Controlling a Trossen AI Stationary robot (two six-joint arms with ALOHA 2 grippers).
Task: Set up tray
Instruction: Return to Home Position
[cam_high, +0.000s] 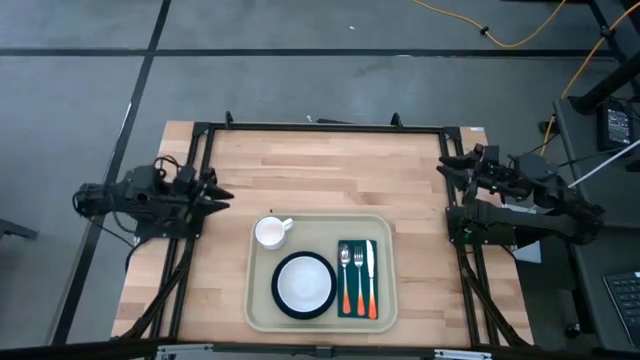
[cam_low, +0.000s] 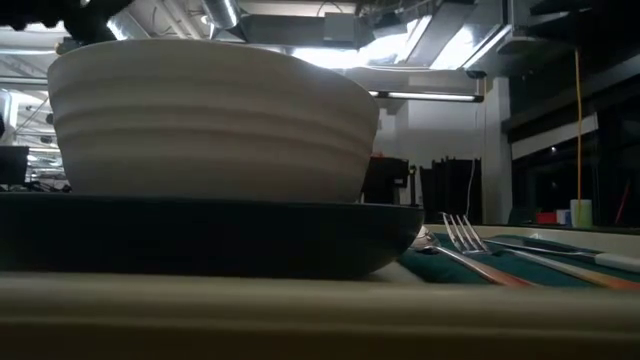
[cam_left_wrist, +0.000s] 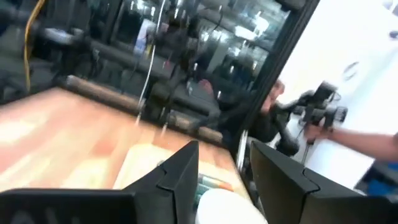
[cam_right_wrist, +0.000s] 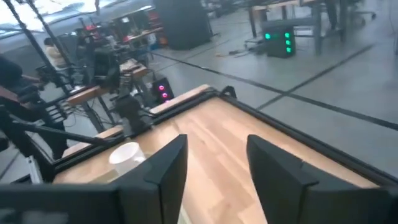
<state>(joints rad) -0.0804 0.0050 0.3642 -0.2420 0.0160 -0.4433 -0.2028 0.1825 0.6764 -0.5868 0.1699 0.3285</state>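
The cream tray (cam_high: 320, 318) lies on the wooden table near its near edge. On it stand a white mug (cam_high: 271, 231), a white bowl on a dark plate (cam_high: 303, 284), and a dark green napkin (cam_high: 357, 279) bearing a fork, a spoon and a knife with orange handles (cam_high: 358, 296). The low view shows the bowl (cam_low: 210, 115) on the plate (cam_low: 200, 238) close up, the fork (cam_low: 462, 235) beside it. My left gripper (cam_high: 222, 195) waits open at the table's left edge, my right gripper (cam_high: 446, 165) open at the right edge. Neither touches anything.
Bare wood spreads across the table's far half (cam_high: 330, 170). A black frame (cam_high: 320, 127) runs along the table's edges. Yellow cable (cam_high: 520, 35) lies on the floor beyond. A person's arm (cam_left_wrist: 367, 142) shows in the room in the left wrist view.
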